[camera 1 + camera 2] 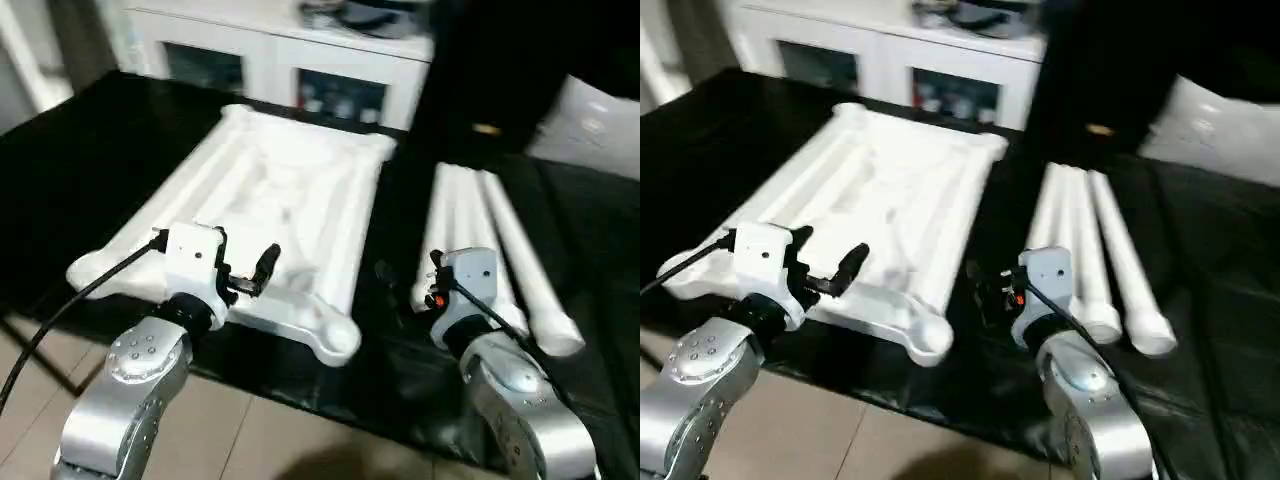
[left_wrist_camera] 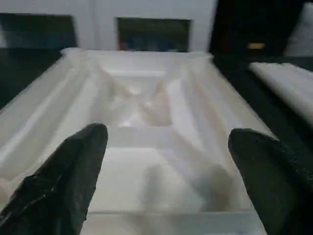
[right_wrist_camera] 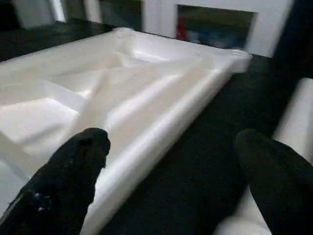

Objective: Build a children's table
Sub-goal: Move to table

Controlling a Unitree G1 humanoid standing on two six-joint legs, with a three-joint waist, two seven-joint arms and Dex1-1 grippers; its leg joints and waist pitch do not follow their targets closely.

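The white table top (image 1: 270,210) lies upside down on a black cloth (image 1: 120,140), its ribbed underside facing up and round sockets at its corners. It takes up the left and middle of the scene, with one long side running from near to far. To its right, apart from it across a strip of black cloth, white legs (image 1: 490,250) lie side by side, their length running from near to far and their flared ends toward the near edge; at least 3 can be counted, and a 4th cannot be made out for certain.

The left gripper (image 2: 166,176) hangs over the near edge of the table top with its 2 black fingers (image 2: 58,181) spread wide. Between them the wrist view shows bare ribbing, and nothing is held. Whether the fingertips touch the plastic cannot be told.

The right gripper (image 3: 171,176) sits over the black strip between the table top and the legs, near the legs' flared ends. Its 2 fingers (image 3: 63,181) also stand wide apart and grip nothing; one is toward the table top's right edge, the other toward the nearest leg.

Beyond the cloth, at the far side, stands a white cabinet (image 1: 280,60) with glass doors.
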